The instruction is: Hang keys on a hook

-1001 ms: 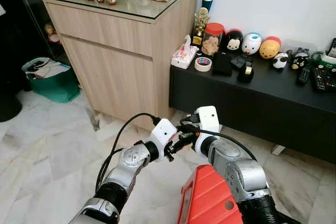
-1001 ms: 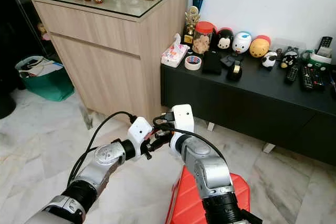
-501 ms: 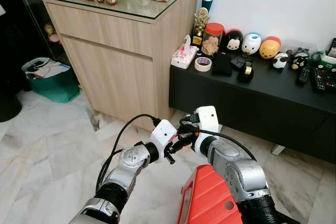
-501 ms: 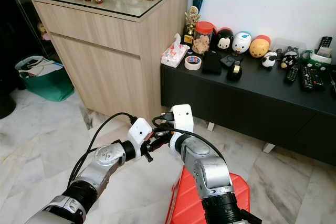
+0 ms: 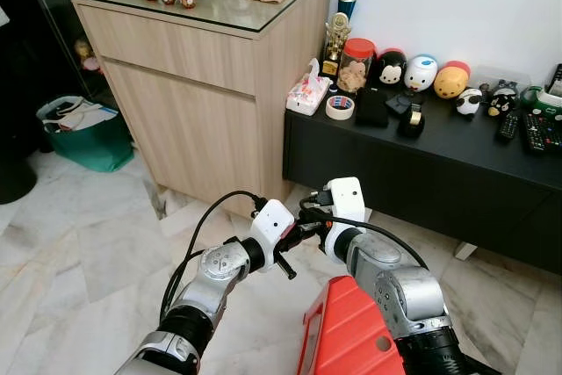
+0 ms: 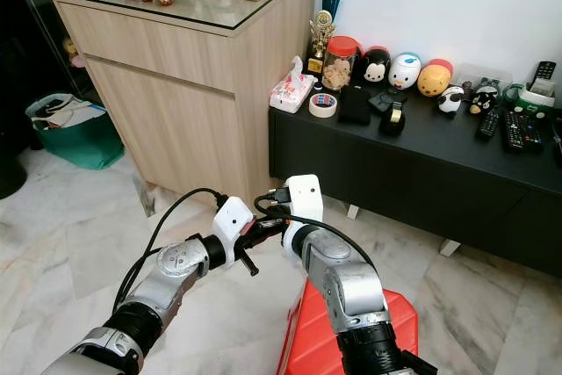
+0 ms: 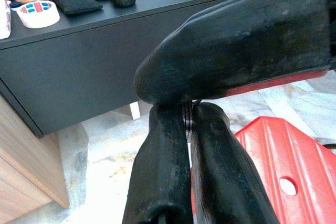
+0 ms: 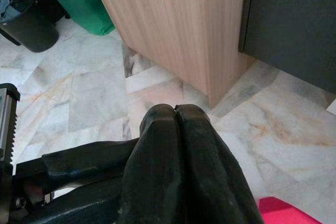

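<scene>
1. Left gripper (image 5: pixel 291 256), held low and centre over the marble floor (image 5: pixel 79 243); in the left wrist view its fingers (image 7: pixel 163 182) lie pressed together, with something thin and metallic caught in the seam between them (too small to identify as keys).
2. Right gripper (image 5: pixel 303 227), meeting the left one tip to tip; in the right wrist view its fingers (image 8: pixel 173 150) are closed flat against each other, with nothing visible between them.
3. Red stool (image 5: pixel 351 331), directly below the right forearm.
4. Wooden cabinet (image 5: pixel 193 85) with a glass top, standing ahead and to the left.
5. Black tabletop (image 5: pixel 457 133) beside the cabinet, carrying a tape roll (image 5: pixel 339 107), a tissue pack (image 5: pixel 307 92), a red-lidded jar (image 5: pixel 356 63) and a row of round toy figures (image 5: pixel 421 72).
6. Green bag (image 5: pixel 83 133) on the floor at far left.
7. Keys and hook: cannot be made out clearly in any view.
</scene>
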Controlling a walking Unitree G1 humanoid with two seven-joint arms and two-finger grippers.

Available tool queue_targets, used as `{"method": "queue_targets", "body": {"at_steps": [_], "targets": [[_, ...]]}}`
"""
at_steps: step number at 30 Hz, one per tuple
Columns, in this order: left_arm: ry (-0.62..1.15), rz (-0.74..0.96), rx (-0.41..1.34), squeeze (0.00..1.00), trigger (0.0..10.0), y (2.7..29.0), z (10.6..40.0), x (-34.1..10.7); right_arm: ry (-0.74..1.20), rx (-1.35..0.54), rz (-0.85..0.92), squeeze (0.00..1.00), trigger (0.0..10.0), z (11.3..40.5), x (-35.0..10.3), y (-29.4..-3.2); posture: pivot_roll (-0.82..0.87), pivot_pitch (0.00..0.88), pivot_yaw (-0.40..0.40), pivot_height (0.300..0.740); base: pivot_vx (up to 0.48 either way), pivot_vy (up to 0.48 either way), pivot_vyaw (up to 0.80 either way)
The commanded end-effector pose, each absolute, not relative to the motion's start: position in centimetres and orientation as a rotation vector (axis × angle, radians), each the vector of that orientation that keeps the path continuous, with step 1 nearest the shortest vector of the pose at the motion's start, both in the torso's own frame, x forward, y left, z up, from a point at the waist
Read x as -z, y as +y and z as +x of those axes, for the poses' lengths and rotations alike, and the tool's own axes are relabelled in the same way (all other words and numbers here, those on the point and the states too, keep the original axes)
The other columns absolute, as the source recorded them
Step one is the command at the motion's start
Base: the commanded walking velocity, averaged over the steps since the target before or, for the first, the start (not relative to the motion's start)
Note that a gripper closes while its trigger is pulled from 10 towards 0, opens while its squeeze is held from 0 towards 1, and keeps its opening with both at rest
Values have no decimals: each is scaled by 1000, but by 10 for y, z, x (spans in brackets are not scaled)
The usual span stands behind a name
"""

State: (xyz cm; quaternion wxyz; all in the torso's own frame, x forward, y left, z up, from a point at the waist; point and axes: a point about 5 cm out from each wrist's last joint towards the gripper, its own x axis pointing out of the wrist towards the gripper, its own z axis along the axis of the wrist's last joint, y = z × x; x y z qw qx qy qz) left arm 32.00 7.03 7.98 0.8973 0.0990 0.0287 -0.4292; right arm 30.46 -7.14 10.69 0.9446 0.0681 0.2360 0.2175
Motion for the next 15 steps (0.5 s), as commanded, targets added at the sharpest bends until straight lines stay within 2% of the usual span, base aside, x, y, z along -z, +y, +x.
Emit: {"method": "queue_targets", "body": {"at_steps": [1,15], "targets": [[38,194,900,0,0,68,321,-83,481,-450,137,0,10000,305,-107,-69,-50,0,-61,708,0,0,0],[35,184,910,0,0,67,321,-84,493,-449,123,0,10000,304,-103,-70,-47,0,-63,708,0,0,0]]}}
